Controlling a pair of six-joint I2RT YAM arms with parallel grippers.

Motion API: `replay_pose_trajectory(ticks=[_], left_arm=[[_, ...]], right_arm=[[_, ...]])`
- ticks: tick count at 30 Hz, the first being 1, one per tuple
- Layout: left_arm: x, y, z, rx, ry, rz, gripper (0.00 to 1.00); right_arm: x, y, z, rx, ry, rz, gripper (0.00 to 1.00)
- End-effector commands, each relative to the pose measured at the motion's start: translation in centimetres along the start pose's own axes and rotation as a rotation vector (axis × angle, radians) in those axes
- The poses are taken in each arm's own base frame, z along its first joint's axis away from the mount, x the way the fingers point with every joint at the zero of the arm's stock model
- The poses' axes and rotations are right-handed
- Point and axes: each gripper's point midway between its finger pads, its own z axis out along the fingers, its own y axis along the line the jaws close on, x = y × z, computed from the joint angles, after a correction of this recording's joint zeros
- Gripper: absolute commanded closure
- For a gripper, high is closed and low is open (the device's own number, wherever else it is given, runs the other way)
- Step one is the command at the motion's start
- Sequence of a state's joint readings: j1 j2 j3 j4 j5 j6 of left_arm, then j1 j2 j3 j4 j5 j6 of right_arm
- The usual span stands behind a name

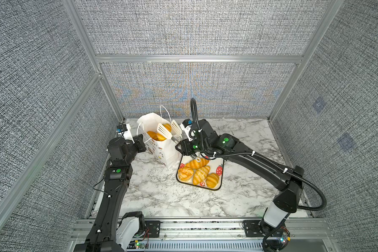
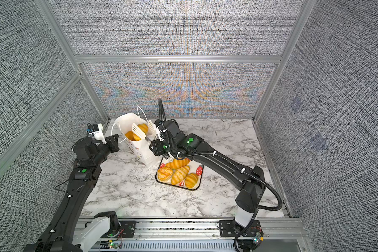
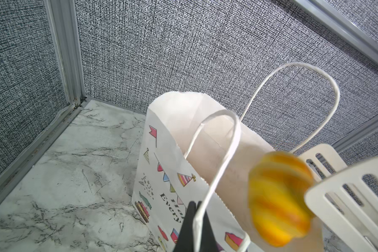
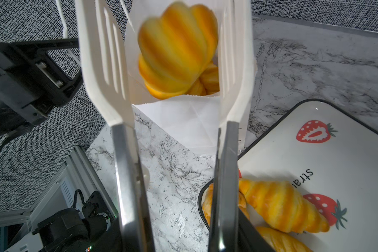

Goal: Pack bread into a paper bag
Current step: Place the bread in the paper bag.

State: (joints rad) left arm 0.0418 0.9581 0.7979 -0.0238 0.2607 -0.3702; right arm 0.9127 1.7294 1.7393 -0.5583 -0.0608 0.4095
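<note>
Black left arm (image 1: 112, 192) and right arm (image 1: 260, 162) bear green dots (image 1: 118, 170) and white base links (image 1: 128, 227).

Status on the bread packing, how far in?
Done: some rolls already in the paper bag. In hand: left gripper pinches a handle; tongs in the right gripper stand apart over the bag, a blurred roll between them. Left: four pastries on the tray.

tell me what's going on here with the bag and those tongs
The robot is packing bread into a paper bag. Its left end effector pinches a cord handle, steadying the bag. The right end effector holds white tongs over the bag's mouth. Their blades stand apart, and a blurred ridged roll between them looks to be dropping in. The bag already holds other bread, and four pastries wait on the strawberry tray.
</note>
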Motion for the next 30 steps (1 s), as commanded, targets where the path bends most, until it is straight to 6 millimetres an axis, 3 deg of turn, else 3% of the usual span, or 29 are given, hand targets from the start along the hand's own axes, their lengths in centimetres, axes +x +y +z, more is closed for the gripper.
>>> replay_pose_trajectory(ticks=[1,7,19,26,30], left_arm=[[-0.7,-0.3,-0.1,0.011,-0.029,0.011,1.0],[-0.7,-0.2,-0.1,0.01,-0.029,0.011,1.0],[-0.8,-0.4,-0.2,0.014,-0.035,0.012,1.0],[-1.0,-0.5,-0.5,0.021,-0.048,0.012,1.0],[-1.2,-0.6,-0.6,0.024,-0.055,0.015,1.0]], right_arm=[[-0.6,0.4,-0.4,-0.008,-0.018,0.0,0.42],[-1.0,0.5,-1.0,-0.006,-0.032,0.0,0.42],[-1.3,0.3,-4.0,0.02,-0.079,0.009,0.42],[-0.6,-1.2,-6.2,0.089,-0.097,0.051,0.42],[0.8,-2.5,-7.2,0.145,-0.085,0.1,0.42]])
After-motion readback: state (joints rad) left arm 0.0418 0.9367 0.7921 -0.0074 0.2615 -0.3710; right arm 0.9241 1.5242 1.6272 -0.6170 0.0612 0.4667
